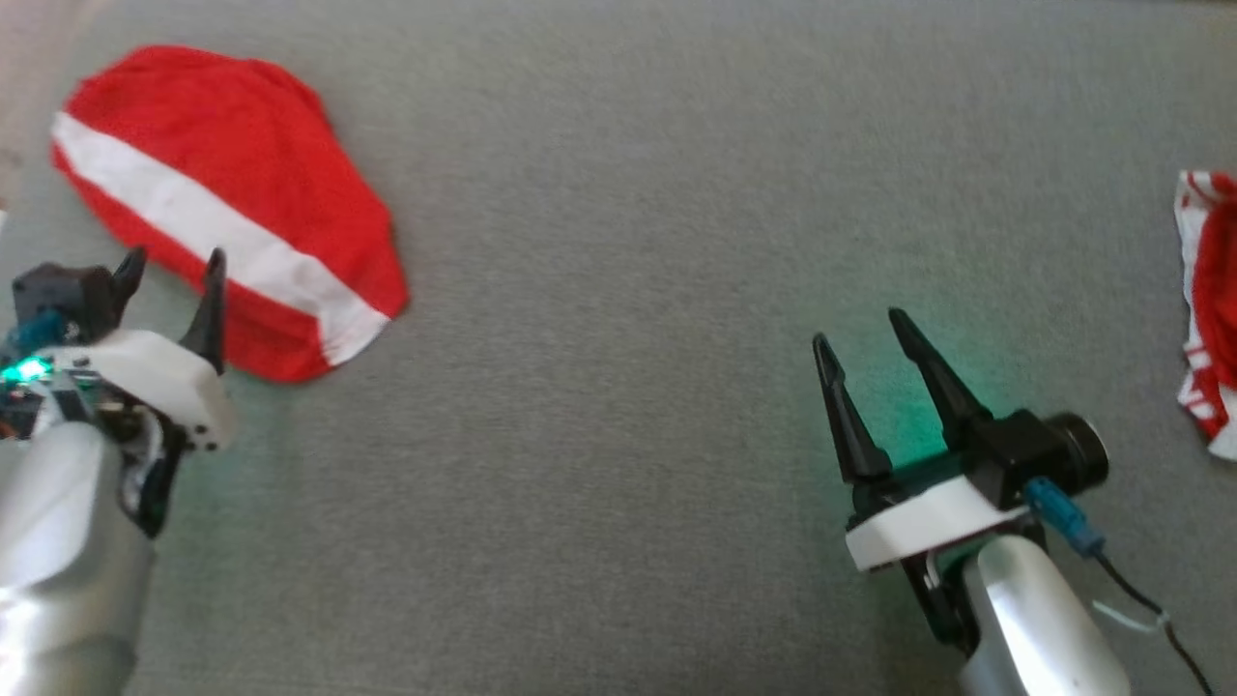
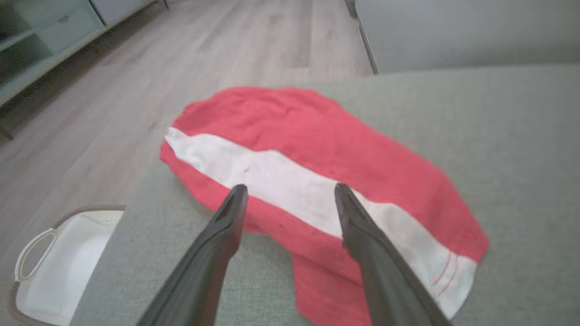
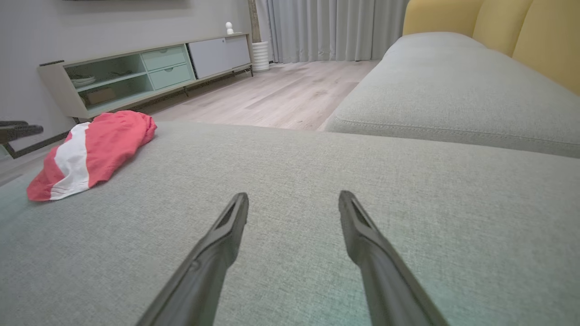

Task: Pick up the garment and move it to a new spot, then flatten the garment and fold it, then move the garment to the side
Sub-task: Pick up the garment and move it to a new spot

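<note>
We work over a broad grey sofa cushion (image 1: pixel 618 193). The red garment with its white stripe (image 1: pixel 222 193) lies doubled over just ahead of the left gripper (image 1: pixel 175 255), whose jaws stand wide and empty. The right gripper (image 1: pixel 859 327), equally spread, has bare cushion between its jaws. We judge the folding not yet begun (the bundle looks loose and uneven). Next: pinch its near edge and shift it to a new spot.

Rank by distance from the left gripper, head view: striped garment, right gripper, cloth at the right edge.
1. The striped garment, right by the left gripper, upper left.
2. The right gripper, lower right.
3. The cloth, far right edge.
</note>
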Motion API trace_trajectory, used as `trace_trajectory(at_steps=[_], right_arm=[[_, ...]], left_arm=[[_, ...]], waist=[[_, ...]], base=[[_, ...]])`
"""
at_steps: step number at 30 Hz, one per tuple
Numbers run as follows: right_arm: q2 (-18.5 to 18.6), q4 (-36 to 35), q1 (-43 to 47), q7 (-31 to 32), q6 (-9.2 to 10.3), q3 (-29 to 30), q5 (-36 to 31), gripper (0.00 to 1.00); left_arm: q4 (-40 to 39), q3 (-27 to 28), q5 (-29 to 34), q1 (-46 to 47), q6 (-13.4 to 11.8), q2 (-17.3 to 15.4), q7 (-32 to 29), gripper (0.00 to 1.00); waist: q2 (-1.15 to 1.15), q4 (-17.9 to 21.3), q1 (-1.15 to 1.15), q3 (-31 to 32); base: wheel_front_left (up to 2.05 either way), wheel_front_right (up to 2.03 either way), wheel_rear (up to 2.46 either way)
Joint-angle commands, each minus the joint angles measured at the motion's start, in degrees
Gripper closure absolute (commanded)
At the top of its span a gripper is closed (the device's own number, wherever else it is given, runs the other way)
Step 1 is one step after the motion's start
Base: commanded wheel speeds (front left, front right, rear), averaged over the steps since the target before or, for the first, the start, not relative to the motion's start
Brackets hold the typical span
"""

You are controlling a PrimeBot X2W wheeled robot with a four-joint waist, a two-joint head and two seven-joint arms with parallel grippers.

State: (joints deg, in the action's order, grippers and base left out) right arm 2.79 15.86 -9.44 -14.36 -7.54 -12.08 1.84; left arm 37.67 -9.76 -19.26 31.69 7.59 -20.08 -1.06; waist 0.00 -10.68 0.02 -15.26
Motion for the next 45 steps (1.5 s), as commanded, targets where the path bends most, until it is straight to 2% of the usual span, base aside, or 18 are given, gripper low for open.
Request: trace_trajectory(at_steps=[1, 8, 14, 15, 16, 20, 23, 29, 31, 38, 45], right_arm=[[0.1, -2.1, -2.2, -0.6, 0.05, -1.4, -0.5, 0.0], [0.1, -2.8, -4.1, -0.6, 0.05, -1.4, -0.8, 0.0], [0.1, -3.0, -4.6, -0.6, 0.05, -1.0, -1.2, 0.0], [0.1, -2.9, -4.6, -0.6, 0.05, -1.0, -1.4, 0.0], [0.1, -2.9, -4.7, -0.6, 0.05, -1.0, -1.5, 0.0], [0.1, -2.6, -4.8, -0.6, 0.05, -0.5, -1.5, 0.0], [0.1, -2.4, -4.5, -0.6, 0.05, -0.5, -1.3, 0.0], [0.1, -2.0, -3.7, -0.6, 0.05, -0.9, 0.1, 0.0], [0.1, -1.8, -3.1, -0.6, 0.05, -0.9, 0.6, 0.0], [0.1, -1.0, -1.5, -0.6, 0.05, -1.2, 1.7, 0.0], [0.1, -0.9, -0.5, -0.6, 0.05, -0.8, 1.9, 0.0]], left_arm=[[0.4, 0.3, -0.5, 2.6, -0.1, -4.2, -1.6, 0.0], [9.3, -7.3, -8.8, 8.4, -0.1, -8.8, -10.6, 0.0], [12.5, -13.8, -18.2, 9.9, -0.1, -10.4, -18.0, 0.0], [12.4, -14.7, -19.3, 10.0, -0.1, -10.7, -18.3, 0.54], [12.1, -15.6, -20.5, 10.0, -0.1, -10.8, -18.3, 1.0], [11.1, -18.2, -23.4, 10.6, -0.1, -11.8, -14.2, 1.0], [10.9, -21.8, -21.6, 11.1, -0.1, -12.5, -9.4, 1.0], [9.7, -24.1, -23.2, 12.3, -0.1, -11.4, 0.5, 1.0], [8.5, -26.4, -21.8, 12.5, -0.1, -11.4, 3.4, 1.0], [1.6, -31.5, -23.5, 11.5, -0.1, -7.7, 8.6, 1.0], [-3.0, -32.5, -24.5, 10.8, -0.5, -3.7, 12.0, 1.0]], waist=[[0.0, 2.7, -0.02, -3.0], [0.0, 5.2, -0.02, -6.2], [0.0, 5.9, -0.02, -7.3], [0.0, 5.9, -0.02, -7.2], [0.0, 5.9, -0.02, -7.2], [0.0, 5.8, -0.02, -6.2], [0.0, 5.5, -0.02, -4.9], [0.0, 5.0, -0.02, -1.1], [0.0, 4.8, -0.02, 0.4], [0.0, 4.6, -0.02, 4.4], [0.0, 5.3, -0.02, 6.4]], base=[[0.0, 0.0, 0.0], [0.0, 0.0, 0.0], [0.0, 0.0, 0.0], [0.0, 0.0, 0.0], [0.0, 0.0, 0.0], [0.0, 0.0, 0.0], [0.0, 0.0, 0.0], [0.0, 0.0, 0.0], [0.0, 0.0, 0.0], [0.0, 0.0, 0.0], [0.0, 0.0, 0.0]])
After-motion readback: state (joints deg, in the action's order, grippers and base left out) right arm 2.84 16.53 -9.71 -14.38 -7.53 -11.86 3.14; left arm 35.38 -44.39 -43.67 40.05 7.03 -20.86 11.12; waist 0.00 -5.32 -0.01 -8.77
